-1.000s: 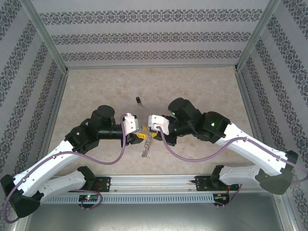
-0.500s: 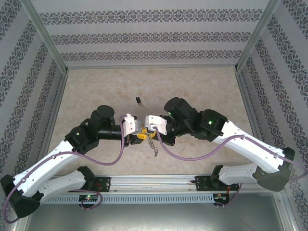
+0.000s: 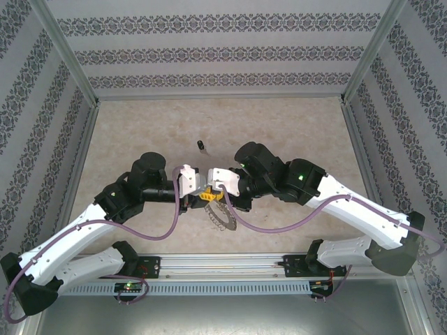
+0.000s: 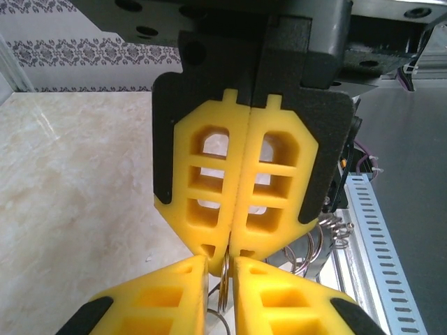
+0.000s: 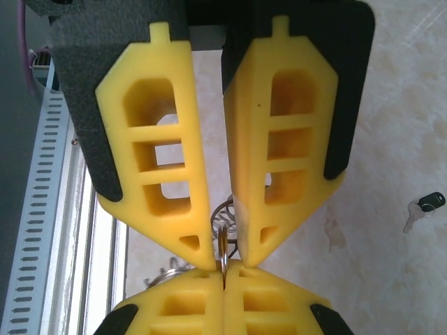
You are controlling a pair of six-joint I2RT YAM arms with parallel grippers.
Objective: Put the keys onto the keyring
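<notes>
The keyring (image 3: 219, 217), a grey ring with small wire loops round its rim, hangs above the table under the two grippers, which meet tip to tip. My right gripper (image 5: 225, 269) is shut on its rim (image 5: 222, 246). My left gripper (image 4: 221, 264) straddles the same rim (image 4: 224, 283) from the other side, with its jaws a narrow gap apart and a sliver of space on each side of the metal. The key (image 3: 200, 146), black-headed with a short blade, lies alone on the table behind the grippers. In the right wrist view the key (image 5: 424, 208) is at the far right.
A metal rail (image 3: 223, 262) and a slotted cable duct (image 3: 209, 287) run along the near edge, just below the hanging ring. Patterned walls and metal posts (image 3: 70, 52) enclose the beige tabletop (image 3: 279, 125), which is bare beyond the key.
My left jaws have narrowed round the ring's rim. The right arm has shifted slightly left, and the hanging ring has swung from edge-on to showing its face.
</notes>
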